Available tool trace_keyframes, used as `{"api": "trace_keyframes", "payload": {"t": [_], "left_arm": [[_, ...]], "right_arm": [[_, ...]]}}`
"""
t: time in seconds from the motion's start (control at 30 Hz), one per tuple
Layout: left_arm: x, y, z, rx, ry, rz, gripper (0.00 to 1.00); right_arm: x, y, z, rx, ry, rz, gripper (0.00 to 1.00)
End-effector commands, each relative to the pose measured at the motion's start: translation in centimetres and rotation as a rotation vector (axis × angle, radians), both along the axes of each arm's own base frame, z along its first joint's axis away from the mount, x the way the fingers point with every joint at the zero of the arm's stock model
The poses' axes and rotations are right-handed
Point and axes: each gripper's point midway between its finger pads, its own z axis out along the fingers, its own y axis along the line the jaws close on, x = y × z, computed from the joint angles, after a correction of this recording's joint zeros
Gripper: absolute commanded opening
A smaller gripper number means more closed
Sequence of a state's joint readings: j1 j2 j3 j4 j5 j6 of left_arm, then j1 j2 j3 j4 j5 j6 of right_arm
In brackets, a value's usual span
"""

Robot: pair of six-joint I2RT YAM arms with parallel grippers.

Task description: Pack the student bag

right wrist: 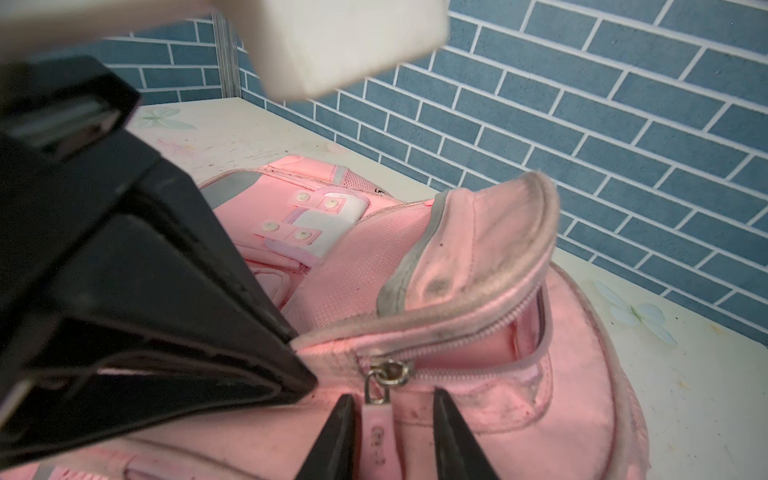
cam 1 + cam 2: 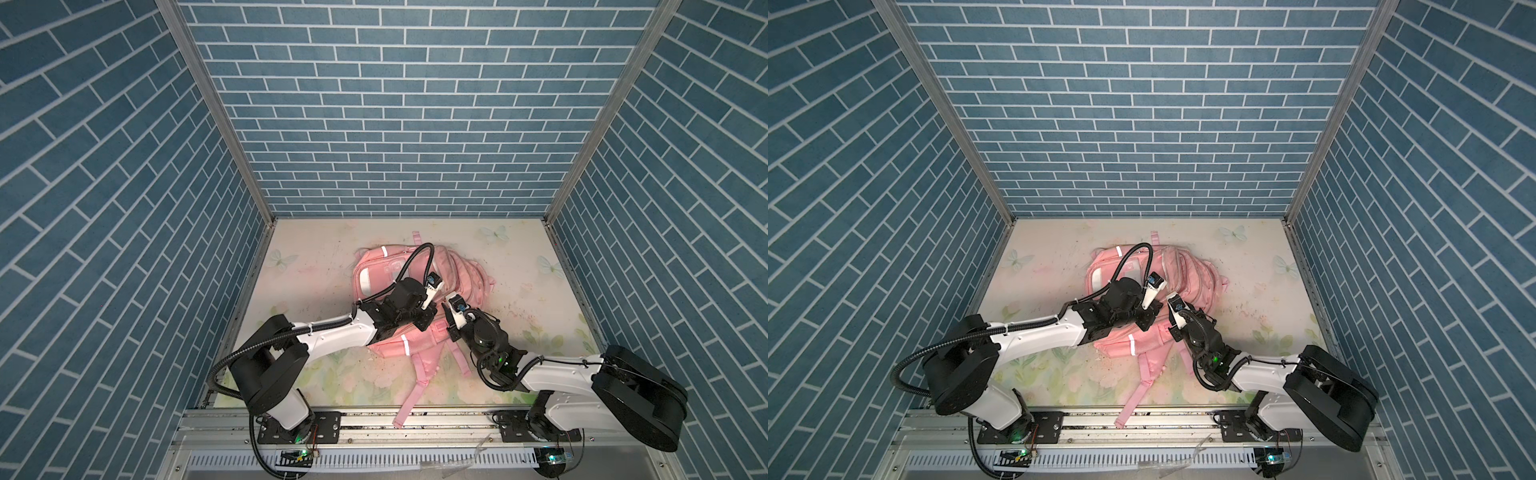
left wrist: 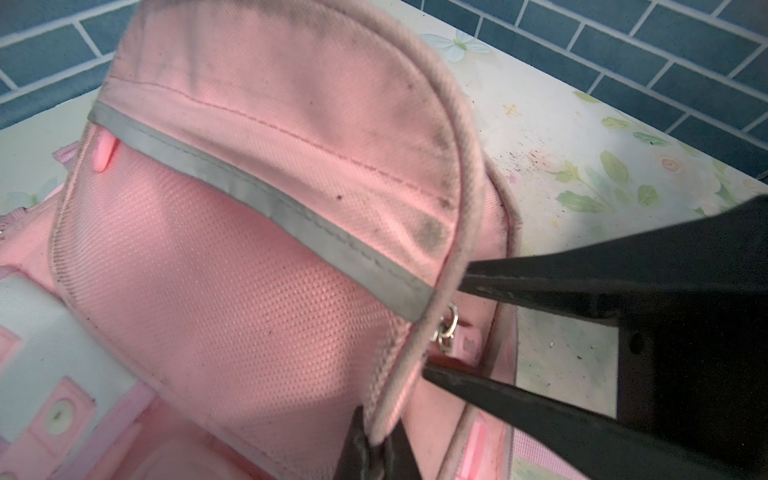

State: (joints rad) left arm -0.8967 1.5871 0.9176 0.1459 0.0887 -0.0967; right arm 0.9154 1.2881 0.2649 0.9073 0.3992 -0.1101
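The pink student bag (image 2: 372,270) (image 2: 1187,286) lies mid-table, its straps toward the front. My left gripper (image 3: 376,446) is shut on the grey-pink piped rim (image 3: 461,199) of a front pocket flap and holds that rim raised, so the pocket gapes behind its partly undone zipper (image 1: 469,332). In the right wrist view the left gripper (image 1: 297,365) pinches the rim just beside the metal zipper slider (image 1: 390,372). My right gripper (image 1: 391,395) is open, its fingers either side of the pink pull tab (image 1: 376,432). In a top view both grippers (image 2: 432,313) (image 2: 448,312) meet over the bag's near-right part.
A pink shoulder strap (image 2: 409,399) trails over the front rail (image 2: 365,419). Blue brick-patterned walls (image 2: 415,124) close in the floral table (image 2: 540,316) at the back and both sides. The arms' bases stand at the front corners.
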Motion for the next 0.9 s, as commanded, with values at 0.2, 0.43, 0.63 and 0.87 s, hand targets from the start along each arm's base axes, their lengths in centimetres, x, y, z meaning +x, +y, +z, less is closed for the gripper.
{"api": "trace_keyframes", "payload": {"t": [0.2, 0.43, 0.63, 0.87], "left_arm": [[-0.6, -1.4, 2.6, -0.069, -0.021, -0.044, 0.00], [-0.7, -1.2, 2.5, -0.056, -0.019, -0.051, 0.00], [-0.9, -1.1, 2.5, -0.054, -0.017, -0.052, 0.00], [-0.8, -1.1, 2.4, -0.052, -0.017, -0.052, 0.00]], "right_arm": [[-0.3, 0.2, -0.1, -0.027, -0.019, 0.042, 0.12], [-0.5, -0.7, -0.6, -0.021, 0.009, 0.027, 0.15], [-0.1, -1.9, -1.0, -0.069, 0.009, -0.033, 0.25], [-0.7, -1.5, 0.9, -0.037, -0.051, 0.017, 0.23]]}}
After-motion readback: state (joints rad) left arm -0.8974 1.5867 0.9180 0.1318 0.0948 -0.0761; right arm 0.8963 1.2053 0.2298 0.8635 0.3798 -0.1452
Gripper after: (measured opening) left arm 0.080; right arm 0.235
